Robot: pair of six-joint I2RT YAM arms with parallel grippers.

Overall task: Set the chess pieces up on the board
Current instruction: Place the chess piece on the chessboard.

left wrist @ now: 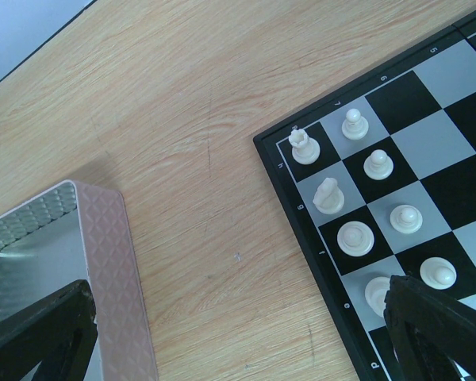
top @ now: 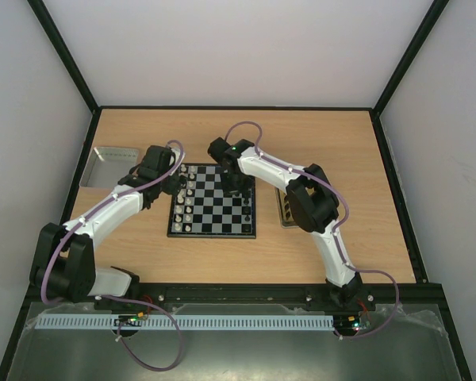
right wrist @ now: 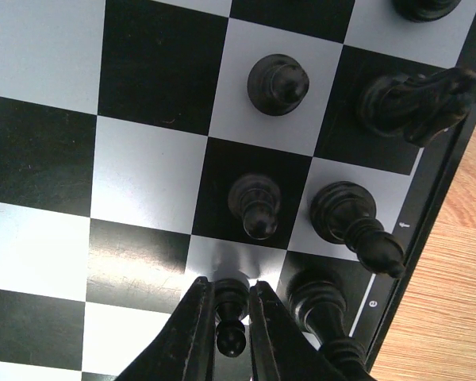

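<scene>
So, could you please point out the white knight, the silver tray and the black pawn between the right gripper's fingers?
white knight [left wrist: 328, 195]: left wrist view, its body.
silver tray [top: 109, 168]: top view, its bare floor.
black pawn [right wrist: 232, 340]: right wrist view, its head.

Light wood-grain table [top: 325, 143] w/ black edge frame, plain white walls [top: 238, 48] on 3 sides, even light

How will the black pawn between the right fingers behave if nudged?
Black pawn likely light and rigid: tiny, moulded-looking. Glossy rounded head may slip between the fingers. Slim and upright, so a nudge could tip it.
</scene>
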